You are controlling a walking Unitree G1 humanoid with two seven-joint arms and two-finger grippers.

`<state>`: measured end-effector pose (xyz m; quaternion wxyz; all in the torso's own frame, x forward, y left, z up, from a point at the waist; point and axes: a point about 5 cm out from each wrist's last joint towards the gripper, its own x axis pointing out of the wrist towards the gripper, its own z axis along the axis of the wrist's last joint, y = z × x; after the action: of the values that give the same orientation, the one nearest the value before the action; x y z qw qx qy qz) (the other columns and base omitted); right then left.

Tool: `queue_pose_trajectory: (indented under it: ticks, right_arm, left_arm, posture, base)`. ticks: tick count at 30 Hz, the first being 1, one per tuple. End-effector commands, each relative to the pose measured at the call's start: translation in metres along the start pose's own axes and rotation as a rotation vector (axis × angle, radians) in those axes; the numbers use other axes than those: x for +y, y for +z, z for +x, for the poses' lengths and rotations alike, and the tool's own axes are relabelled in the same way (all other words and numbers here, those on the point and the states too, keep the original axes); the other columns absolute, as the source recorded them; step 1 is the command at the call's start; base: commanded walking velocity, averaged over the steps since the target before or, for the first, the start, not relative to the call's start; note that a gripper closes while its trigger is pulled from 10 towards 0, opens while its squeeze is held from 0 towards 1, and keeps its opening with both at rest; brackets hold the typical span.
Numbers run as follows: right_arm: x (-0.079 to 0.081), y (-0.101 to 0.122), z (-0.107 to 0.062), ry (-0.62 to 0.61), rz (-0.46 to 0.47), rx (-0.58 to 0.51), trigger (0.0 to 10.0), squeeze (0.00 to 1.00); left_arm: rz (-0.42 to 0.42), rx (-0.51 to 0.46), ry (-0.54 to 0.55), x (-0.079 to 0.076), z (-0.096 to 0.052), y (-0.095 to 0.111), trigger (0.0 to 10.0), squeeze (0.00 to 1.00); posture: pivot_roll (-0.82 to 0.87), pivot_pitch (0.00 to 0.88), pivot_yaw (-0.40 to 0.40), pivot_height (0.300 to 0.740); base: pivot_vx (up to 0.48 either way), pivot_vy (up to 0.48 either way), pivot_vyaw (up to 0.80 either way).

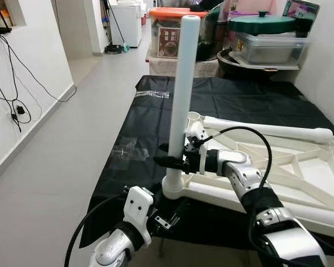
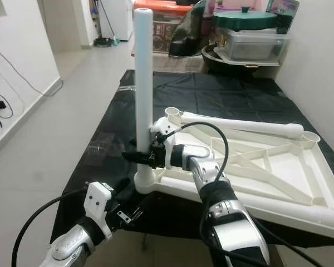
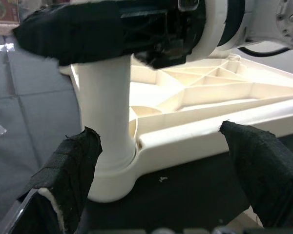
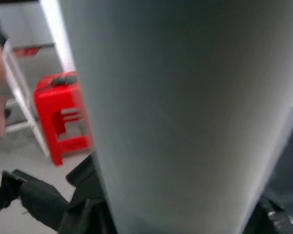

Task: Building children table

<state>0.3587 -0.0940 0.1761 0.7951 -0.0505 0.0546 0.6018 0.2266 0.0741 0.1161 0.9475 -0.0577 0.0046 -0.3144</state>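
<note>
A white children's table top (image 1: 300,172) lies upside down on a black sheet (image 1: 145,111). One white leg (image 1: 185,83) stands upright in its near left corner socket (image 1: 172,189). My right gripper (image 1: 175,161) is shut on this leg just above the socket; the right wrist view has the leg (image 4: 185,112) very close. My left gripper (image 1: 164,218) is low in front of that corner and open, its black fingers (image 3: 73,165) spread either side of the socket (image 3: 112,175) without touching it. A second white leg (image 1: 267,129) lies across the top's far edge.
Boxes with an orange lid (image 1: 172,22) and a clear bin with a green lid (image 1: 267,39) stand beyond the sheet. A wall with cables (image 1: 11,94) runs along the left. Clear strips of tape lie on the sheet. A red stool (image 4: 63,117) stands behind.
</note>
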Motion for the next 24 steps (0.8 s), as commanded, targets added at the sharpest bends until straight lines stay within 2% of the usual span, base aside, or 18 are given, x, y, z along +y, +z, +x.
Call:
queue_pose_trajectory:
  ticks: [1,2,4,5,6,7,8,9,10,11,12,14,15,16,17,20,22,24]
  right_arm:
    - [0.007,-0.010,0.008,0.070,0.011,0.066,0.0,0.00]
    - [0.007,-0.010,0.008,0.070,0.011,0.066,0.0,0.00]
    - [0.000,-0.011,0.010,-0.043,-0.026,0.070,0.0,0.00]
    - [0.000,-0.011,0.010,-0.043,-0.026,0.070,0.0,0.00]
    - [-0.006,-0.010,0.011,-0.154,-0.033,0.051,0.0,0.00]
    - [-0.006,-0.010,0.011,-0.154,-0.033,0.051,0.0,0.00]
    - [-0.013,-0.009,0.011,-0.282,-0.016,0.024,0.0,0.00]
    - [-0.013,-0.009,0.011,-0.282,-0.016,0.024,0.0,0.00]
    - [-0.025,-0.009,0.006,-0.535,0.049,-0.019,0.0,0.00]
    - [-0.033,-0.011,0.000,-0.705,0.103,-0.039,0.0,0.00]
    - [-0.033,-0.011,0.000,-0.705,0.103,-0.039,0.0,0.00]
    - [-0.043,-0.029,-0.030,-1.219,0.203,-0.001,0.0,0.00]
    - [-0.043,-0.035,-0.041,-1.366,0.229,0.014,0.0,0.00]
    - [-0.043,-0.035,-0.041,-1.366,0.229,0.014,0.0,0.00]
    - [-0.039,-0.040,-0.049,-1.493,0.268,0.002,0.0,0.00]
    - [-0.031,-0.043,-0.049,-1.575,0.318,-0.031,0.0,0.00]
    - [-0.015,-0.045,-0.041,-1.688,0.401,-0.093,0.0,0.00]
    - [-0.006,-0.047,-0.027,-1.727,0.459,-0.106,0.0,0.00]
  left_arm:
    - [-0.007,0.010,0.005,0.000,-0.002,-0.001,10.0,0.00]
    - [-0.007,0.010,0.005,0.000,-0.002,-0.001,10.0,0.00]
    - [-0.005,0.010,0.006,0.001,-0.001,-0.001,10.0,0.00]
    - [-0.005,0.010,0.006,0.001,-0.001,-0.001,10.0,0.00]
    - [-0.005,0.011,0.006,0.001,-0.001,-0.001,10.0,0.00]
    - [-0.005,0.011,0.006,0.001,-0.001,-0.001,10.0,0.00]
    - [-0.004,0.011,0.007,0.002,-0.001,-0.001,10.0,0.00]
    - [-0.004,0.011,0.007,0.002,-0.001,-0.001,10.0,0.00]
    - [-0.004,0.012,0.007,0.002,0.000,-0.001,10.0,0.00]
    - [-0.004,0.012,0.007,0.002,0.000,-0.001,10.0,0.00]
    - [-0.004,0.012,0.007,0.002,0.000,-0.001,10.0,0.00]
    - [-0.005,0.013,0.005,0.003,0.000,-0.001,10.0,0.00]
    - [-0.006,0.014,0.005,0.003,0.000,-0.001,10.0,0.00]
    - [-0.006,0.014,0.005,0.003,0.000,-0.001,10.0,0.00]
    - [-0.005,0.014,0.003,0.003,0.000,-0.001,10.0,0.00]
    - [-0.005,0.015,0.002,0.003,0.000,-0.001,10.0,0.00]
    - [-0.004,0.015,0.001,0.003,0.001,-0.001,10.0,0.00]
    - [-0.004,0.015,0.002,0.003,0.001,-0.002,10.0,0.00]
  posture:
    - [0.09,0.010,-0.047,0.740]
    - [0.09,0.010,-0.047,0.740]
    - [0.09,0.011,-0.045,0.740]
    - [0.09,0.011,-0.045,0.740]
    - [0.09,0.011,-0.043,0.740]
    - [0.09,0.011,-0.043,0.740]
    - [0.09,0.011,-0.042,0.740]
    - [0.09,0.011,-0.042,0.740]
    - [0.09,0.010,-0.041,0.740]
    - [0.09,0.010,-0.041,0.740]
    - [0.09,0.010,-0.041,0.740]
    - [0.07,0.011,-0.033,0.740]
    - [0.07,0.011,-0.031,0.740]
    - [0.07,0.011,-0.031,0.740]
    - [0.08,0.009,-0.033,0.740]
    - [0.07,0.009,-0.032,0.740]
    - [0.07,0.008,-0.033,0.740]
    - [0.07,0.008,-0.034,0.740]
  base:
    - [0.000,0.000,0.00]
    - [0.000,0.000,0.00]
    - [0.000,0.000,0.00]
    - [0.000,0.000,0.00]
    - [0.000,0.000,0.00]
    - [0.000,0.000,0.00]
    - [0.000,0.000,0.00]
    - [0.000,0.000,0.00]
    - [0.000,0.000,0.00]
    - [0.000,0.000,0.00]
    - [0.000,0.000,0.00]
    - [0.000,0.000,0.00]
    - [0.000,0.000,0.00]
    - [0.000,0.000,0.00]
    - [0.000,0.000,0.00]
    - [0.000,0.000,0.00]
    - [0.000,0.000,0.00]
    - [0.000,0.000,0.00]
